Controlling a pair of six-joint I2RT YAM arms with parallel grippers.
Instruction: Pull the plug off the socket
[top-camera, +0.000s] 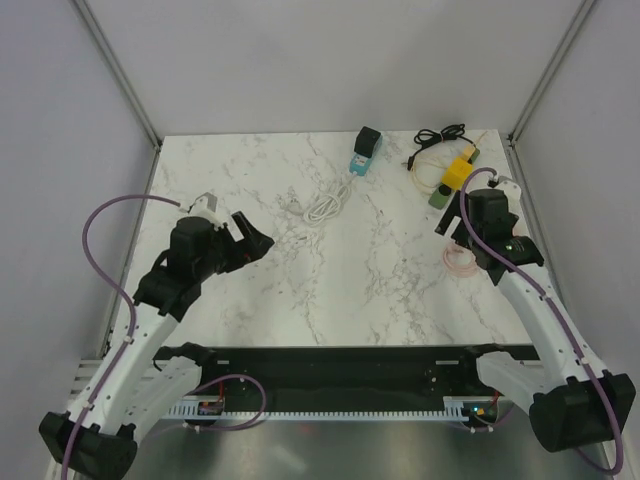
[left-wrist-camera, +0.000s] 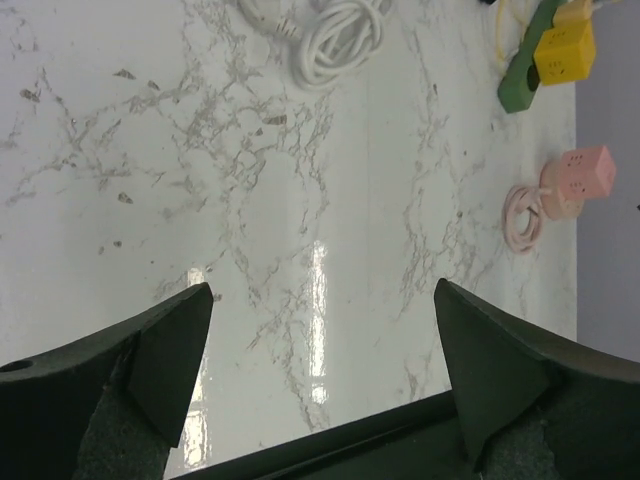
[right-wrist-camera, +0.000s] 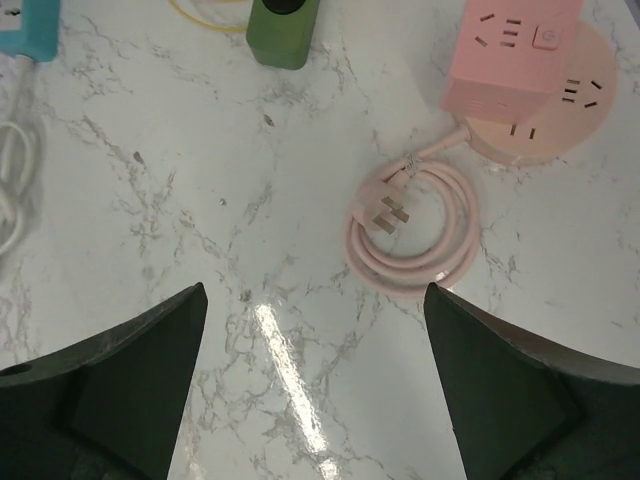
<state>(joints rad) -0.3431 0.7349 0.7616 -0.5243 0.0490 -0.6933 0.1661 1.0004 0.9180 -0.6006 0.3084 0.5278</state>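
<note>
Progress looks to be at the very start, since nothing is gripped. The left end effector (left-wrist-camera: 322, 290) hangs with its fingers wide apart over bare marble at the left of the surface (top-camera: 300, 290). The right end effector (right-wrist-camera: 316, 292) is likewise spread and empty, above the right side. Below it lies a pink socket cube (right-wrist-camera: 510, 45) with its pink cable (right-wrist-camera: 415, 225) coiled just beside it, and that cable's own plug lies loose inside the coil.

The likeliest target is a black plug (top-camera: 369, 136) on the teal socket block (top-camera: 357, 162) at the far middle. It appears to be seated in the block, with a white cable (top-camera: 325, 205) coiled nearby. A yellow socket cube (top-camera: 458, 170) touching a green block (top-camera: 440, 195) lies at the far right; I cannot tell whether anything is plugged in there. Reaching, gripping and pulling all remain to be done.
</note>
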